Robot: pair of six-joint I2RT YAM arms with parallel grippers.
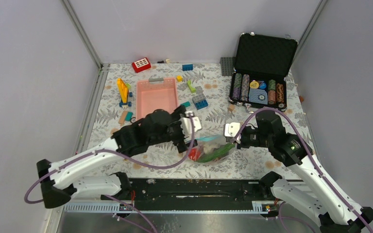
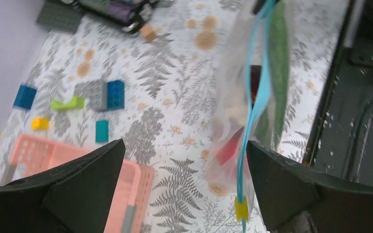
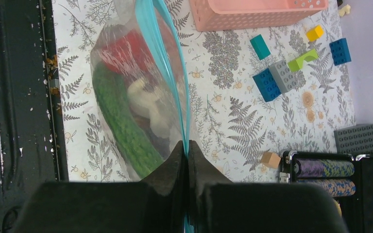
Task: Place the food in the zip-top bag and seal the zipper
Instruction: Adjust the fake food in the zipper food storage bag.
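The right gripper (image 3: pixel 187 150), bottom centre of its view, is pinched on the zipper (image 3: pixel 171 73). The left gripper (image 2: pixel 185 148) is spread, the zipper passing near its finger at frame right. The bag (image 1: pixel 212 149), centre of the overhead view, holds pod (image 3: pixel 121 121), red piece (image 3: pixel 119 48) and white piece (image 3: pixel 148 104). To seal well: hold the zipper taut, close the left squarely across it, then slide.
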